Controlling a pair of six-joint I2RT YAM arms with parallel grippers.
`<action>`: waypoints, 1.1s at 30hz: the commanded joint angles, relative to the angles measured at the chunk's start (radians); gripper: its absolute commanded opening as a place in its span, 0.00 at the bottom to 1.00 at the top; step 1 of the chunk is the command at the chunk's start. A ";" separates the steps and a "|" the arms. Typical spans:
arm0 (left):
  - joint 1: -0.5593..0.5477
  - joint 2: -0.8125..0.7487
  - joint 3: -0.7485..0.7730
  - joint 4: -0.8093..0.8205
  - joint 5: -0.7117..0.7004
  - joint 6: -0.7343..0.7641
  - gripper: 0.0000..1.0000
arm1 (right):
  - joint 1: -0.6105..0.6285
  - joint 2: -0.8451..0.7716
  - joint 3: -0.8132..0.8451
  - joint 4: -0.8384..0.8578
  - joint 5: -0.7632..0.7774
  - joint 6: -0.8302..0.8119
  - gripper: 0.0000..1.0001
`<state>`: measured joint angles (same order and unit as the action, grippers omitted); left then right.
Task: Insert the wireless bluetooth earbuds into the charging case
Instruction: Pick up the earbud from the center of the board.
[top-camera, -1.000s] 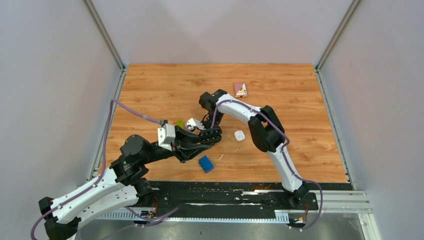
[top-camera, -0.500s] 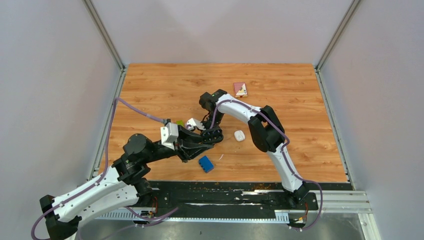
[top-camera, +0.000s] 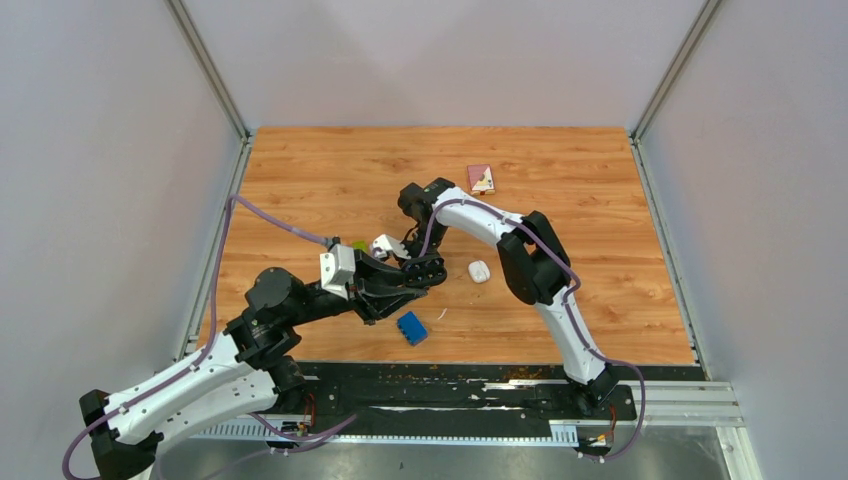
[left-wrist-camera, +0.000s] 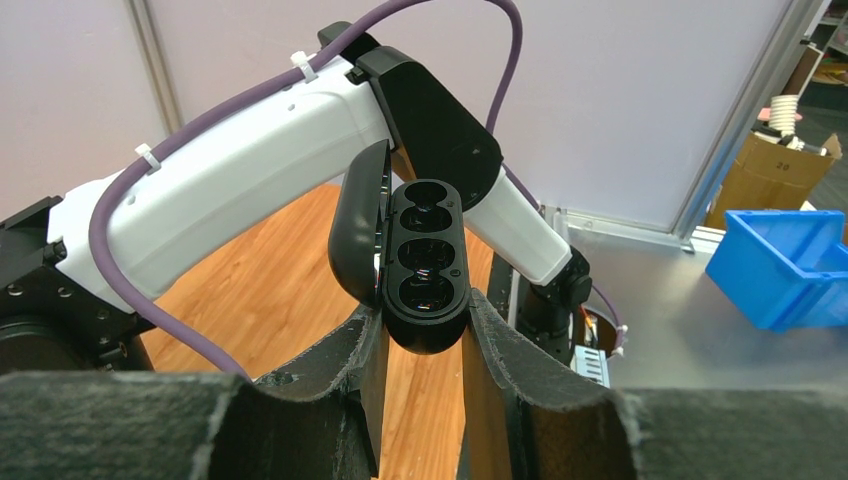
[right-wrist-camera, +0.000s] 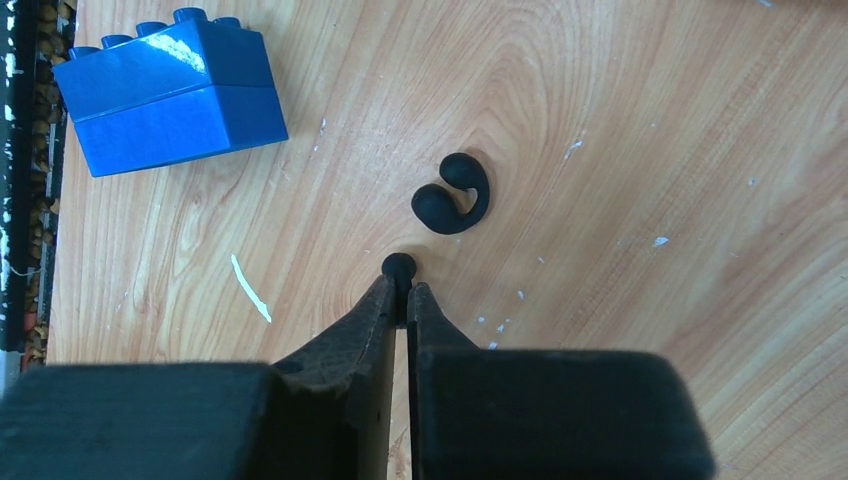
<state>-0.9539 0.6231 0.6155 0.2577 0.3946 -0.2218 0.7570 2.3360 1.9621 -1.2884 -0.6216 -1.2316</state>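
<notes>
Right wrist: black earbud (right-wrist-camera: 400, 266) is pinched at its thin band by the fully closed right gripper (right-wrist-camera: 400, 292); judged light, slick. Open charging case (left-wrist-camera: 428, 250) is clamped in left gripper (left-wrist-camera: 425, 312).

a wooden tabletop (top-camera: 600, 200) carries a blue brick (right-wrist-camera: 170, 95) near its front edge, with a thin white scrap (right-wrist-camera: 250, 288) close by, not touching. a small pink packet (top-camera: 481, 179) lies well apart toward the back. a green piece (top-camera: 359, 246) is partly hidden. beyond the tabletop stand a blue bin (left-wrist-camera: 785, 265) and a cardboard box (left-wrist-camera: 775, 170).
</notes>
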 joint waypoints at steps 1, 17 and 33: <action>-0.003 0.003 -0.002 0.052 0.012 -0.013 0.00 | 0.002 -0.064 0.014 0.005 -0.046 -0.006 0.02; -0.003 -0.002 0.041 0.004 0.017 0.020 0.00 | -0.272 -0.425 -0.074 0.009 -0.067 0.122 0.00; -0.003 0.131 -0.053 -0.014 0.064 0.197 0.00 | -0.339 -0.936 -0.014 -0.043 -0.229 0.377 0.00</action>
<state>-0.9539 0.7235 0.5865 0.2344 0.4408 -0.0944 0.3576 1.4792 1.9114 -1.3415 -0.7826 -0.9653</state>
